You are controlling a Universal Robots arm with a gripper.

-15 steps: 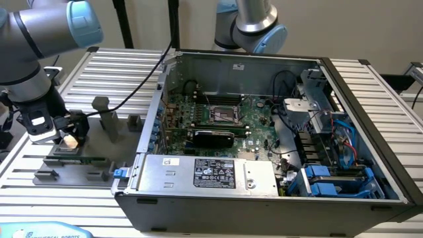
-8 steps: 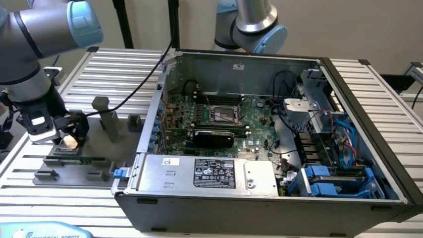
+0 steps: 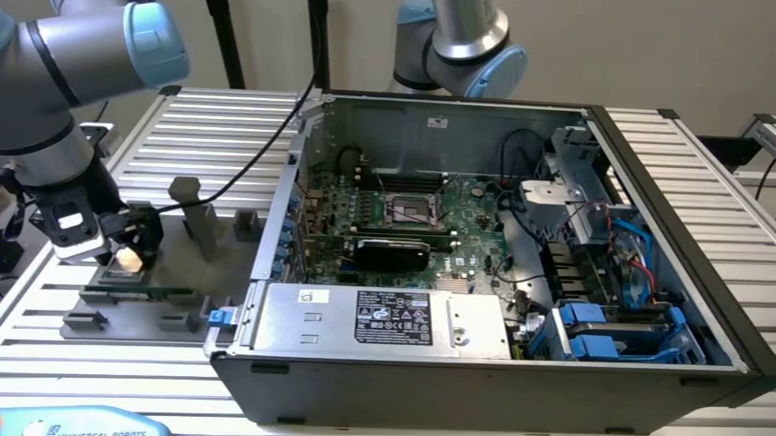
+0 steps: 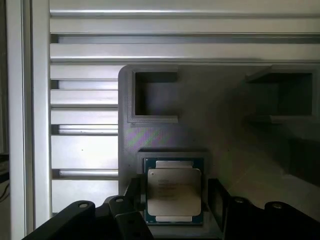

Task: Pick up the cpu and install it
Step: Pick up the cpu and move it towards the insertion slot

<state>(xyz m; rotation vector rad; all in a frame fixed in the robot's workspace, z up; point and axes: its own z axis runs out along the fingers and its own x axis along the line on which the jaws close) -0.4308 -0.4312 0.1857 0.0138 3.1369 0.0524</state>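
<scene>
- The arm reaches down at 9 o'clock in the exterior view, over the slatted metal counter.
- Its end effector is low over a grey fixture that lies on the counter at 9 o'clock from the computer case.
- The cpu lies flat in a shallow framed recess of that fixture, with its silvery top up and a green rim showing around it.
- The end effector is spread just wider than the chip. One of the fingers stands just beside one edge and its partner just beside the opposite edge, so the cpu sits between them.
- The wrist view shows the chip seated in its recess, and nothing is in the end effector's grip.
- A square pocket is moulded into the same fixture, apart from the cpu's recess.
- In the exterior view a long green memory stick lies on the fixture at 6 o'clock from the end effector.
- A grey upright post stands at 2 o'clock from the end effector.
- The case is open, with the motherboard inside it.
- The board's square socket is near the board's middle, well apart from the cpu.
- A labelled power supply sits at 6 o'clock from the socket.
- A second arm stands at 12 o'clock behind the case.
</scene>
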